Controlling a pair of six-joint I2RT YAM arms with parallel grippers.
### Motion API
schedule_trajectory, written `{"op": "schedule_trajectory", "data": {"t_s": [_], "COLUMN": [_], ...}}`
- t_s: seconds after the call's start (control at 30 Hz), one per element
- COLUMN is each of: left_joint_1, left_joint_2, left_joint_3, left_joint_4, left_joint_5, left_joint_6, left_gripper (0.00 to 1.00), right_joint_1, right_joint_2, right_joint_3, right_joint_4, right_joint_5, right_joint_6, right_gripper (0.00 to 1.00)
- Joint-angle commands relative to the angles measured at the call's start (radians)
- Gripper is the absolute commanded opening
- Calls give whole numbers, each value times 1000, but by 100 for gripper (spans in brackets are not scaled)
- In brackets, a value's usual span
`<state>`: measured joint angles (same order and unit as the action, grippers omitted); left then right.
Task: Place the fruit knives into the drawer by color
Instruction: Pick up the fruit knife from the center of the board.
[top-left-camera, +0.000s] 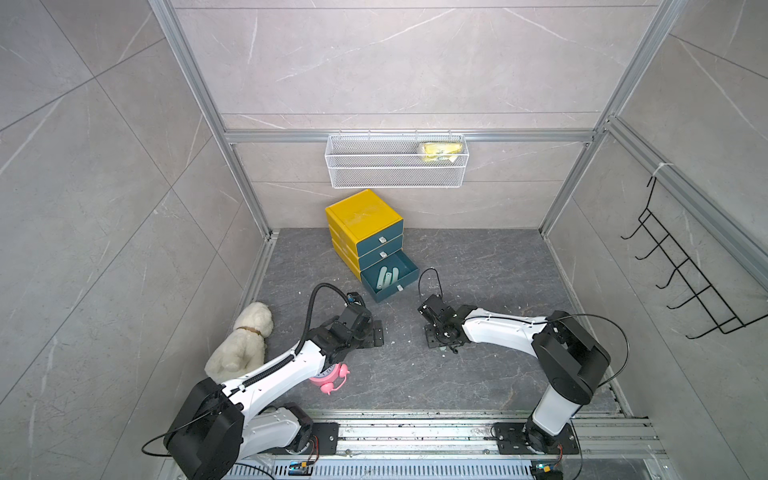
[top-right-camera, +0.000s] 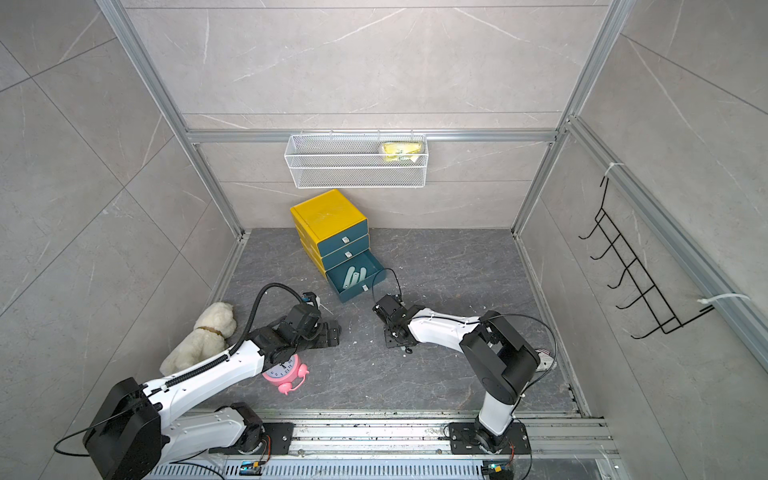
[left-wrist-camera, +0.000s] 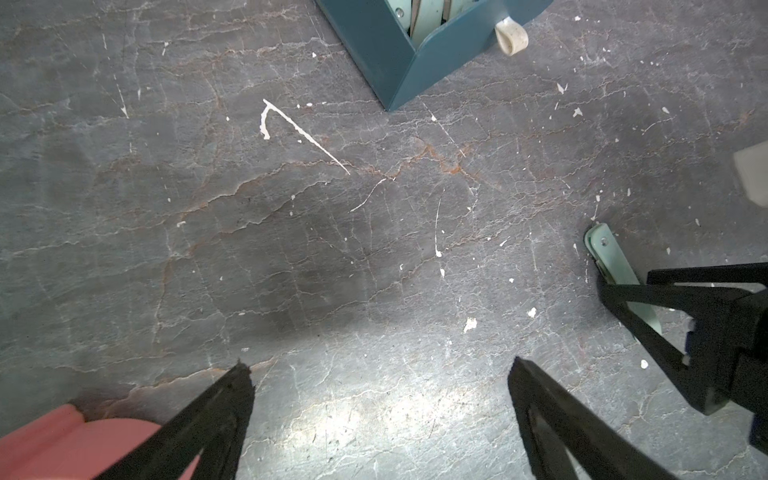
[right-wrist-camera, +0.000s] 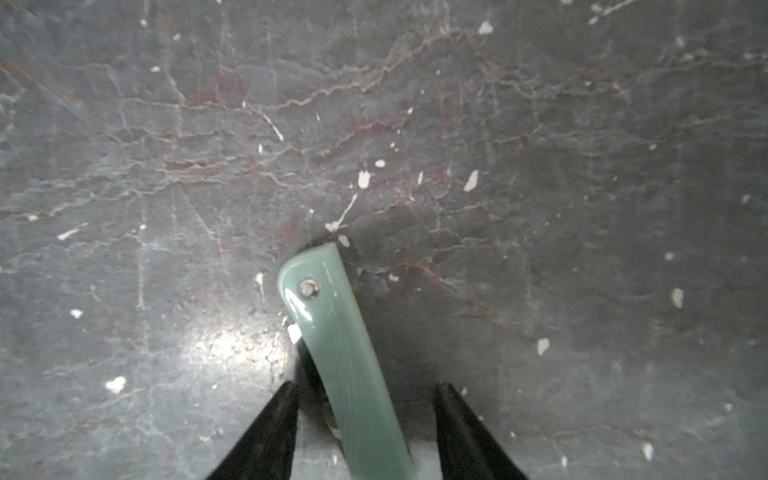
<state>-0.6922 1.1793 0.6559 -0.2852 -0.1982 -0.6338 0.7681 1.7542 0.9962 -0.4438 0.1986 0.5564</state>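
Straddling a pale teal fruit knife (right-wrist-camera: 340, 353) with the right gripper (right-wrist-camera: 365, 388): fingers (right-wrist-camera: 274, 432) parted, one on each side of the handle, a strip of bench (right-wrist-camera: 124, 166) showing at both sides, so not clamped on it. Lies on the dark, stone-patterned bench with its rivet end pointing away from the wrist, at about 5 o'clock from the open bottom drawer (top-left-camera: 409, 272), near it but apart.

Holding nothing in the left gripper (left-wrist-camera: 380, 365): fingers (left-wrist-camera: 228, 407) spread wide over bare bench, at about 7 o'clock from that drawer and 9 o'clock from the right gripper.

Standing at 11 o'clock on the bench, close to the back wall: the yellow chest (top-left-camera: 363, 214), top and middle teal drawers shut, bottom drawer pulled out toward 5 o'clock. Holds a few more pale teal knives (top-right-camera: 353, 276) side by side, seen in both top views; white pull (left-wrist-camera: 511, 39) on its front.

Resting at 8 o'clock from the left gripper: a white plush dog (top-left-camera: 245, 340). Peeking from under the left forearm at 6 o'clock: a pink alarm clock (top-left-camera: 332, 380). Hanging on the back wall above the chest: a white mesh basket (top-left-camera: 395, 178) with a yellow packet (top-left-camera: 440, 149) at its 3 o'clock end.
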Motion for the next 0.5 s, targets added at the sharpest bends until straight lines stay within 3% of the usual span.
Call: {"op": "schedule_trajectory", "data": {"t_s": [0.0,0.47], "left_joint_1": [-3,-3], "left_joint_2": [5,13], "left_joint_3": [11,20], "left_joint_4": [32,31], "left_joint_5": [13,4], "left_joint_6": [-15,-5], "left_gripper": [99,100], "right_joint_1": [-7,-7], "right_joint_2": [38,67], "right_joint_3": [20,33], "right_joint_4": [-6,-27], "right_joint_5": [-12,-4], "right_joint_6": [-7,-23], "right_gripper": [52,31]}}
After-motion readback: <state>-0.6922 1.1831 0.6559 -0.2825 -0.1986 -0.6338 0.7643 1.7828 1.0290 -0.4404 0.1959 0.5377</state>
